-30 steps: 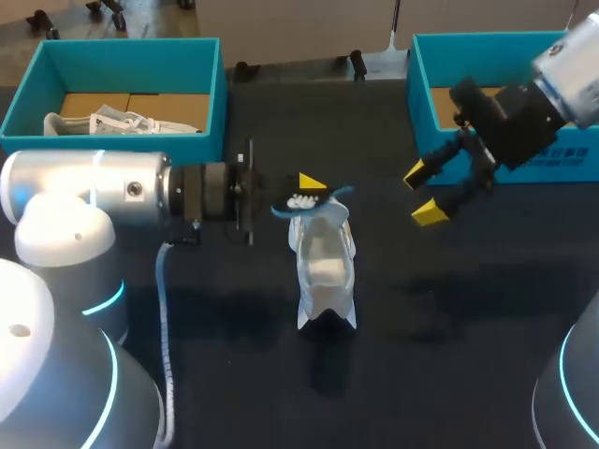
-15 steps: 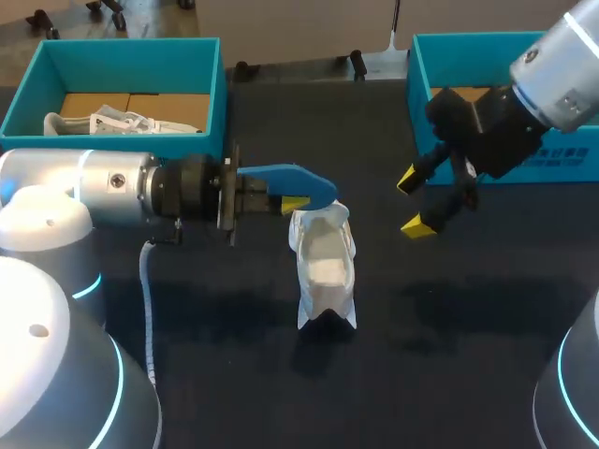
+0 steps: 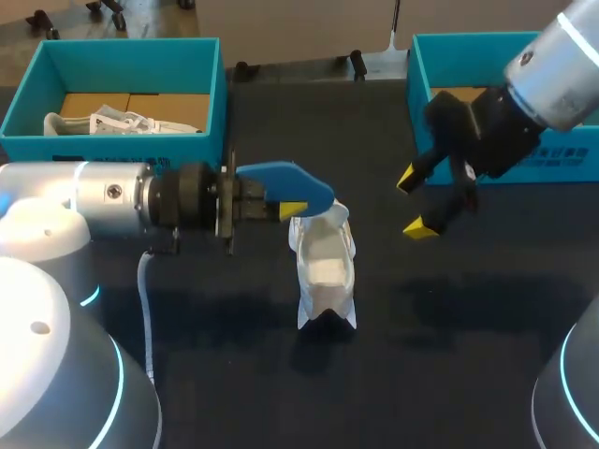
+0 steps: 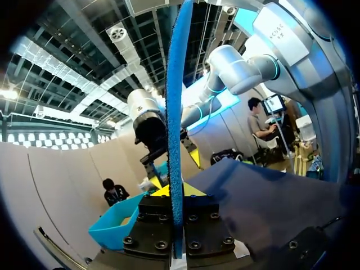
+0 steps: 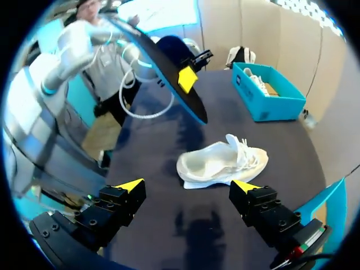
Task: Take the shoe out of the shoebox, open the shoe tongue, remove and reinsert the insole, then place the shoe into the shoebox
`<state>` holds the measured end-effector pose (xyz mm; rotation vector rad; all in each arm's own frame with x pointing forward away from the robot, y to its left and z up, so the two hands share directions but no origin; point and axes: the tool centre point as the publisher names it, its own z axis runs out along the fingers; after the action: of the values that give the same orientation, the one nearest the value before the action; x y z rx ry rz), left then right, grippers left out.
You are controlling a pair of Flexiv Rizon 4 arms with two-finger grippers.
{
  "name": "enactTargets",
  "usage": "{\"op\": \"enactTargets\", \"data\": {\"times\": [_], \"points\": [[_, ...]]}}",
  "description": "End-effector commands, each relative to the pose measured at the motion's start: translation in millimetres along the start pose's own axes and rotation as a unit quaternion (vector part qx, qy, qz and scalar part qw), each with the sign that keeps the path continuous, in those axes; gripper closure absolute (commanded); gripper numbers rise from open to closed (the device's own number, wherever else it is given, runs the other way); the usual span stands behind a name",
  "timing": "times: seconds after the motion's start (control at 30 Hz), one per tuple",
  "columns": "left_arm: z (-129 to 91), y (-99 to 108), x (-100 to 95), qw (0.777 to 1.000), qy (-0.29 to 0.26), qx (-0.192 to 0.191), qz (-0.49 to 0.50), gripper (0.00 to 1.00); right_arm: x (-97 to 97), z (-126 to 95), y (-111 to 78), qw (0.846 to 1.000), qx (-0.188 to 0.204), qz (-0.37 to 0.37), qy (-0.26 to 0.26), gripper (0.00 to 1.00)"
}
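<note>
- Black table [image 3: 468, 355]: it fills the lower and middle parts of the head view.
- White shoe [image 3: 325, 271]: it is seen just below the centre of the head view, lying on the table with its length running up and down the frame. It is outside both shoeboxes. In the right wrist view the shoe [image 5: 222, 162] lies on the table ahead of the two yellow tips.
- Left gripper [image 3: 292, 210]: it enters from the left edge of the head view and is closed on a blue insole [image 3: 285, 181]. The insole is held on edge over the upper end of the shoe. In the left wrist view the insole [image 4: 175, 124] is seen edge-on, clamped in the gripper [image 4: 175, 194]. In the right wrist view the insole [image 5: 169, 76] is shown raised clear of the shoe.
- Right gripper [image 3: 415, 202]: it is placed at the right of centre in the head view, well apart from the shoe. Its fingers are spread wide with nothing between them, as the right wrist view [image 5: 187, 185] confirms.
- Left shoebox [image 3: 213, 89]: this teal box is set in the upper left of the head view, and a second white shoe [image 3: 117, 122] lies in it.
- Right shoebox [image 3: 419, 75]: this teal box is set in the upper right, partly hidden by the right arm.
</note>
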<state>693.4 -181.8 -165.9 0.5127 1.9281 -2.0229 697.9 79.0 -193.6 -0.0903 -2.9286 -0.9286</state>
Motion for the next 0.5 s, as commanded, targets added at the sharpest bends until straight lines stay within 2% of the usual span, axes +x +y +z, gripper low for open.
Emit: {"op": "enactTargets", "data": {"times": [0.03,0.13,0.27,0.5], "points": [[-2.3,-5.7,4.8,1.000,-0.012,-0.005,0.003,1.00,-8.6,14.7,3.3,0.998,0.025,-0.048,-0.022,0.00],[-4.1,-7.5,7.6,1.000,-0.017,-0.007,0.001,1.00,-12.6,20.9,0.5,0.996,0.045,-0.070,-0.027,0.00],[-5.4,-1.6,12.1,1.000,-0.027,-0.010,-0.002,1.00,-15.4,30.0,-4.0,0.993,0.035,-0.104,-0.048,0.00],[-6.4,11.4,17.2,0.999,-0.042,-0.013,-0.006,1.00,-21.8,49.6,-10.3,0.988,0.053,-0.133,-0.057,0.00]]}}
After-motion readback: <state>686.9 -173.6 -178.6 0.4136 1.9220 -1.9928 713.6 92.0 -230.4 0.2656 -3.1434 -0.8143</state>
